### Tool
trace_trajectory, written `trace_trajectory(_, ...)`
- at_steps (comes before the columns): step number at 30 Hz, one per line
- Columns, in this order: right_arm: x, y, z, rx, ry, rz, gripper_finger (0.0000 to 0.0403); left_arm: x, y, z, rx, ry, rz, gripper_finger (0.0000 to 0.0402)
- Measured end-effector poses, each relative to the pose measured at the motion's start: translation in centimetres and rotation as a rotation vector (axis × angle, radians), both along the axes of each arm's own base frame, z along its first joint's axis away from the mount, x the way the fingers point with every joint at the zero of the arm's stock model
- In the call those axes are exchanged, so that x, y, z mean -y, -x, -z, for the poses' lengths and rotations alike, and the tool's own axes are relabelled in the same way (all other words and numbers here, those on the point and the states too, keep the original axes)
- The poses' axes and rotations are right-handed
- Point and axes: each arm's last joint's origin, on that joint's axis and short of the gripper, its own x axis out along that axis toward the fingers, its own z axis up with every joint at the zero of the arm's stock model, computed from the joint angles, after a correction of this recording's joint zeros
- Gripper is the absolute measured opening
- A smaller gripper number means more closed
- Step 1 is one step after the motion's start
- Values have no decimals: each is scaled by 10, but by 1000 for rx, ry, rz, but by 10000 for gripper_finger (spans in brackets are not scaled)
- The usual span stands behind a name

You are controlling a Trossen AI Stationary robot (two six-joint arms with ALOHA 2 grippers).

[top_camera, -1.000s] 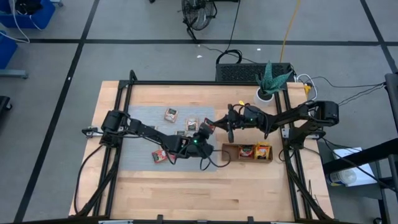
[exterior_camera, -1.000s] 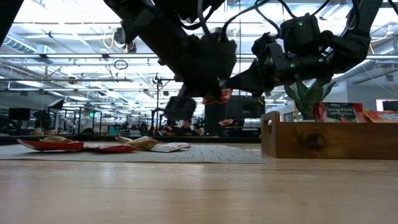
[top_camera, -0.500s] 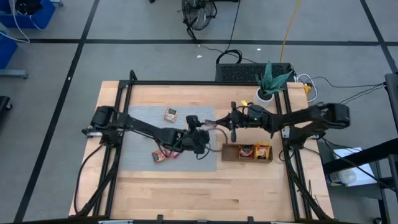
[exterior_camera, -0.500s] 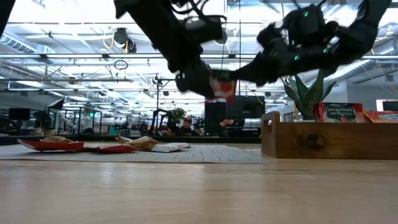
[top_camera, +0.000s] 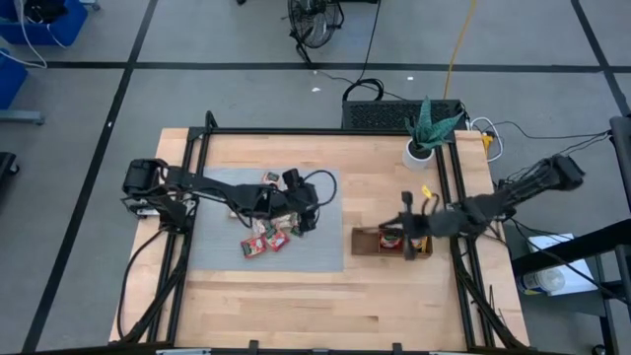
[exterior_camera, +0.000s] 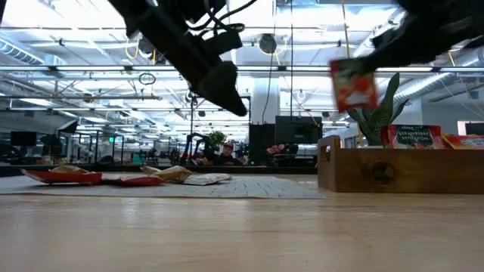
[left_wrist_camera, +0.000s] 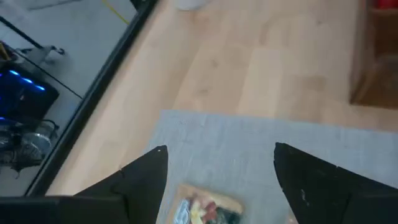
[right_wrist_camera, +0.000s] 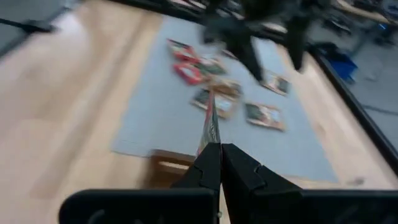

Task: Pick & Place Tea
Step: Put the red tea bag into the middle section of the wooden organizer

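Note:
Several red, white and green tea sachets (top_camera: 264, 243) lie flat on the grey mat (top_camera: 217, 212). My left gripper (top_camera: 301, 219) hovers open above them, with one sachet (left_wrist_camera: 205, 208) under its spread fingers. My right gripper (top_camera: 406, 237) is over the brown wooden tray (top_camera: 359, 235) and is shut on one red sachet (exterior_camera: 353, 85). More sachets (top_camera: 392, 238) stand in the tray's middle and right compartments. My right gripper pinches one edge of the red sachet (right_wrist_camera: 209, 134) between its two shut fingertips. The sachet sticks out ahead of the fingers and shows edge-on in the right wrist view. It hangs upright, lifted clear, above the tray's left end (exterior_camera: 329, 162).
A potted plant (top_camera: 426, 133) stands at the table's far right, behind the tray. The tray's left compartment (top_camera: 367, 244) is bare. Black frame rails (top_camera: 454, 197) run along both sides of the table. Cables lie on the floor beyond it.
The two grippers met over the mat's right edge with the red sachet between them. My left gripper has let go and drawn back toward the table's left, over the mat. My right gripper has carried the sachet toward the right and near edges, to above the tray.

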Motion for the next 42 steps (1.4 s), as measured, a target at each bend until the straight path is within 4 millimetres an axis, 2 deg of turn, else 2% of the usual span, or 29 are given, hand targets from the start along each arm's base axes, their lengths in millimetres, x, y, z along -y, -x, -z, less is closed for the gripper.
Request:
trace_trajectory(2, -15, 7, -1, 12, 5, -52, 0, -3, 7, 2, 0, 1, -8, 278)
trace_trajectory(4, -29, 13, -2, 33, 8, -116, 0, -5, 4, -3, 67, 6, -16, 274)
trace_trajectory(6, -40, 20, -3, 48, -5, -156, 0, -7, 8, -4, 60, 7, -20, 274)
trace_trajectory(13, -57, 42, 14, 11, 2, 34, 0, -4, 7, -11, 106, 18, -22, 275)
trace_trajectory(19, -68, 49, 24, -2, -54, 60, 0, -5, 7, -11, 111, 23, -26, 277)
trace_trajectory(29, -66, 54, 49, -47, -34, 228, 0, -5, 7, -11, 115, 28, -29, 274)
trace_trajectory(42, -58, 58, 74, 0, -77, 273, 0, -5, 7, -12, 125, 32, -32, 273)
